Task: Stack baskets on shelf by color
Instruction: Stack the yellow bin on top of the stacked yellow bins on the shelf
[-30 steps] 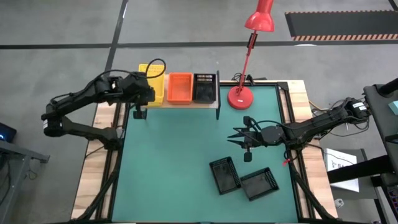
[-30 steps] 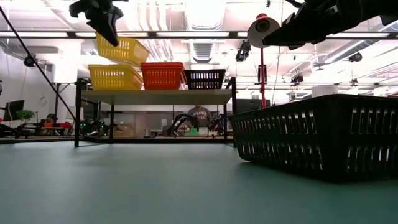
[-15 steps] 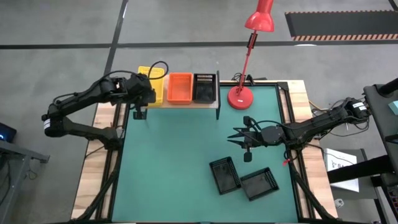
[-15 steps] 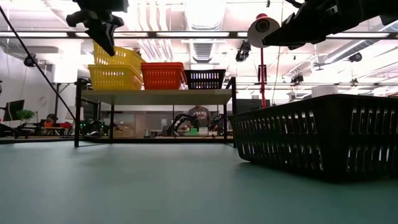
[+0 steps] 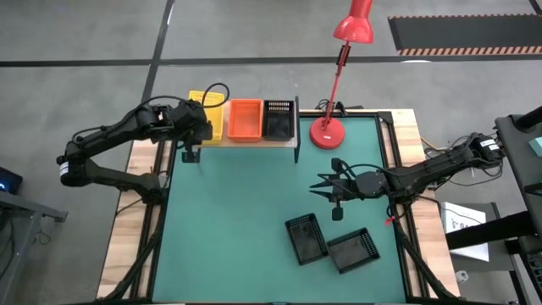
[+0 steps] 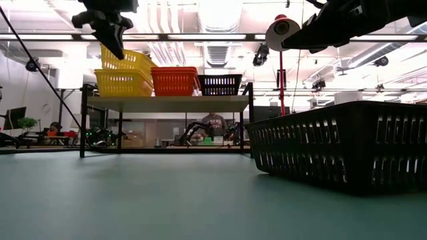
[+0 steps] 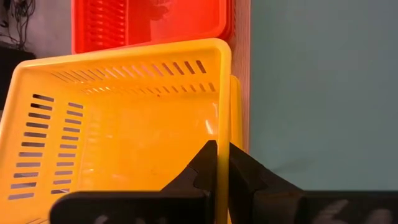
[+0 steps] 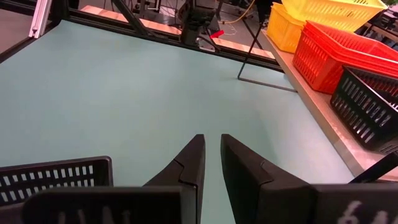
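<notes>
The left gripper (image 7: 217,163) had its fingers pinched shut on the thin rim of a yellow basket (image 7: 118,130), held tilted over the yellow stack (image 6: 123,81) at the left end of the shelf (image 6: 167,103), with the red-orange baskets (image 5: 246,119) beside it and a black basket (image 5: 279,119) at the shelf's right end. These mesh trays looked light and stiff, though likely a little springy at the wall, so a rim pinch at mid-wall seemed the sensible hold; smooth plastic could slip if tipped far. Room was tight there: the red-orange stack touched or nearly touched the yellow one, so the held basket needed to settle straight down. The right gripper (image 8: 211,163) hovered with its fingers narrowly apart, holding nothing, above the green surface (image 5: 237,220), near two loose black baskets (image 5: 306,239) with open room around them.
</notes>
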Motion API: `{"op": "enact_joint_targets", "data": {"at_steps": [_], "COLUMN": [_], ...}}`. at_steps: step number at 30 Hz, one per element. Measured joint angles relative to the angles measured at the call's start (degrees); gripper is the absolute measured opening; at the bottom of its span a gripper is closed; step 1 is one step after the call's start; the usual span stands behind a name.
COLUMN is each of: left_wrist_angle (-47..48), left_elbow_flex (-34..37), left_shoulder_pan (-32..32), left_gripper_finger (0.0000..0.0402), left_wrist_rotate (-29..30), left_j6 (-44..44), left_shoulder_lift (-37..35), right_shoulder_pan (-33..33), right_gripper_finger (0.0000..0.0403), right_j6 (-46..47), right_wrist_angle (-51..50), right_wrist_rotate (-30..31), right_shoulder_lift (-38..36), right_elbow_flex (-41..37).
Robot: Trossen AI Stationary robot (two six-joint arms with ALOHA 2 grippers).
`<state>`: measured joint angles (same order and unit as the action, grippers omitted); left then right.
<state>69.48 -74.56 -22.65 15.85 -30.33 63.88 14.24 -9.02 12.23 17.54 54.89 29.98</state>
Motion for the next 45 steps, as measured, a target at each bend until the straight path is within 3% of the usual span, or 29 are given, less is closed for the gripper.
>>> {"op": "enact_joint_targets", "data": {"at_steps": [12, 26, 45], "left_wrist_angle": [0.0, 0.0, 0.1], "left_elbow_flex": [0.0, -0.1, -2.1], "left_shoulder_pan": [0.0, 0.0, 1.1], "left_gripper_finger": [0.0001, 0.0071, 0.0075], "left_wrist_rotate": [-0.6, 0.9, 0.8], "left_j6": [0.1, 0.0, 4.8], "left_shoulder_lift": [0.0, 0.0, 0.1], "right_shoulder_pan": [0.0, 0.0, 0.0], "right_gripper_finger": [0.0043, 0.0043, 0.0043], "right_j6": [0.0, 0.4, 0.4], "right_wrist_angle": [0.0, 0.0, 0.0], "right_wrist_rotate": [0.0, 0.0, 0.0], "right_shoulder_lift": [0.0, 0.0, 0.0], "right_elbow_flex": [0.0, 0.0, 0.0]}}
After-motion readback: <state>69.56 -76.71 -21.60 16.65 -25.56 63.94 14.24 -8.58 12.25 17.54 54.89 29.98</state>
